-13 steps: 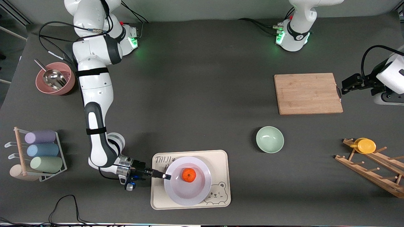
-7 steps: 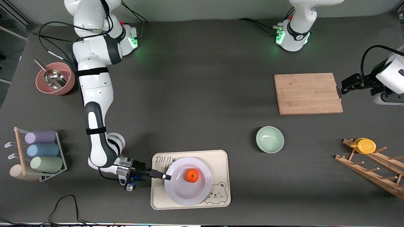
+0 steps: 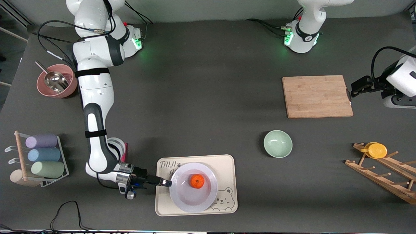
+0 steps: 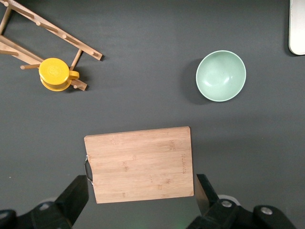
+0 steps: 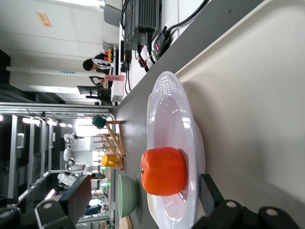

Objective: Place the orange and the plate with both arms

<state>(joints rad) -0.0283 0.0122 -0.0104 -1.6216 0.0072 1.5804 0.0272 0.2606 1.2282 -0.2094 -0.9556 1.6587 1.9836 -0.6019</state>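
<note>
The orange [image 3: 196,181] lies in the white plate [image 3: 188,199], which rests flat on the beige bear tray [image 3: 227,162]. My right gripper [image 3: 165,183] is low over the tray's edge at the plate's rim, on the side toward the right arm's end of the table. It is open and holds nothing. In the right wrist view the orange [image 5: 163,171] and plate [image 5: 171,109] show between the spread fingers of the right gripper [image 5: 145,191]. My left gripper [image 3: 354,87] waits open beside the wooden cutting board [image 3: 317,96]; the left wrist view shows the left gripper [image 4: 141,188] high above the board.
A mint-green bowl [image 3: 278,143] sits between tray and cutting board. A wooden peg rack with a yellow cup [image 3: 377,150] stands at the left arm's end. A pink bowl with a metal scoop [image 3: 57,84] and a rack of pastel cups [image 3: 42,156] stand at the right arm's end.
The plate, tipped up at its rim one second ago, now lies flat on the tray. My right gripper has let go and drawn back from the rim. The left arm barely moved.
</note>
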